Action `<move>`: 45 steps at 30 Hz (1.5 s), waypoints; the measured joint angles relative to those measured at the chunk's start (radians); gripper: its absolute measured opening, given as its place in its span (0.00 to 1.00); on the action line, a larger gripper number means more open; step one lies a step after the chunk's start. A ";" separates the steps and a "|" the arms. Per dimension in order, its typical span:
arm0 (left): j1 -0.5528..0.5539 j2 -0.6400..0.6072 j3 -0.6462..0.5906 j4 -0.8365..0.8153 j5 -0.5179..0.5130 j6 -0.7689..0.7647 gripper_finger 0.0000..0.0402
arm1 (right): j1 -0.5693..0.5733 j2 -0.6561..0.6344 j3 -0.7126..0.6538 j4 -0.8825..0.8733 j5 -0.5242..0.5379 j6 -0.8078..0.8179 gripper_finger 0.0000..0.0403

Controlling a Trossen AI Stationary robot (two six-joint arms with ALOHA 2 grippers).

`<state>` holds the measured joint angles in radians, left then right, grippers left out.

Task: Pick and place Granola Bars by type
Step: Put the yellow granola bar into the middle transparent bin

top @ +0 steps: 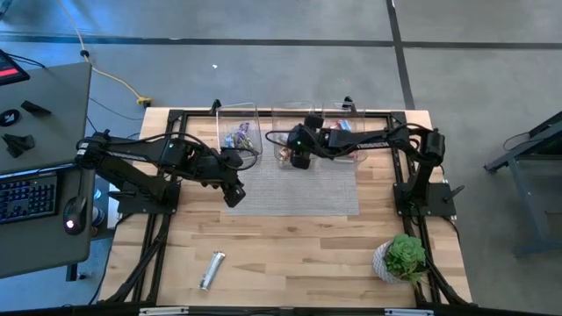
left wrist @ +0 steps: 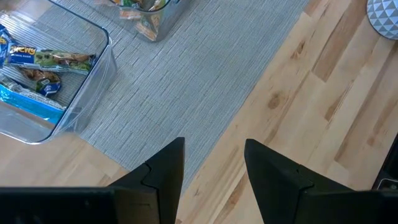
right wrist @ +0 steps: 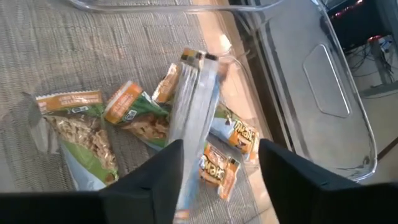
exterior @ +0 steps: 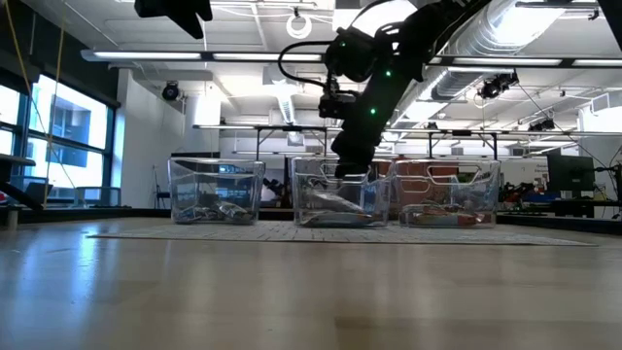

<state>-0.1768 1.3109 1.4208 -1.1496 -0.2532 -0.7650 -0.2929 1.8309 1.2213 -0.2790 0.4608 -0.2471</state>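
Note:
Three clear bins stand in a row on the grey mat [top: 299, 189]. The left bin [top: 237, 132] holds blue and green granola bars [left wrist: 43, 68]. My right gripper [right wrist: 221, 149] hangs open over the middle bin [top: 294, 132], where several orange-green bars [right wrist: 134, 115] lie on the floor. A pale silver-blue bar [right wrist: 196, 112], blurred, lies slanted across them, close by its open fingers. My left gripper [left wrist: 214, 146] hovers open over the mat's near edge, with nothing between its fingers. One silver bar [top: 212, 269] lies alone on the wood near the front. My right gripper slants down into the middle bin from the table's right. The silver-blue bar's near end [right wrist: 183, 199] passes close by one finger [right wrist: 165, 177], and I cannot tell whether they touch. Its other end [right wrist: 198, 59] lies over the bars in the bin.
The right bin [top: 347, 127] holds red-wrapped bars. A green potted plant [top: 404, 257] sits at the near right corner. Black frame rails [top: 167, 175] run along the table's sides. Bare wood lies between the mat and the front edge.

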 joint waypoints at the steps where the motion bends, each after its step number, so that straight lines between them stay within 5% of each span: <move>1: 0.000 0.000 0.000 0.000 0.000 0.000 0.41 | -0.002 0.000 0.000 0.001 -0.003 0.002 0.50; 7: 0.000 0.000 0.000 0.000 0.000 0.000 0.41 | 0.001 -0.039 0.002 0.039 -0.115 0.016 0.51; 14: 0.000 0.000 0.000 0.000 0.000 0.000 0.41 | 0.053 -0.159 0.010 0.140 -0.664 0.091 0.49; 17: 0.000 0.000 0.000 0.001 0.000 0.000 0.41 | 0.103 -0.169 0.010 0.150 -0.770 0.091 0.48; 27: 0.000 0.000 0.000 0.003 -0.006 0.000 0.41 | 0.286 -0.107 0.008 0.213 -0.749 0.090 0.48; 34: 0.000 0.000 0.000 0.078 -0.120 -0.001 0.41 | 0.360 -0.082 0.008 0.207 -0.627 0.090 0.48; 40: -0.025 -0.001 -0.008 0.082 0.197 -0.008 0.41 | 0.375 -0.082 0.008 0.209 -0.567 0.090 0.48; 45: -0.149 0.000 -0.070 0.119 0.317 -0.150 0.41 | 0.371 -0.082 0.008 0.197 -0.567 0.086 0.48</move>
<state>-0.3254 1.3112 1.3504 -1.0310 0.0640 -0.9154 0.0784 1.7487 1.2289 -0.0821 -0.1062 -0.1613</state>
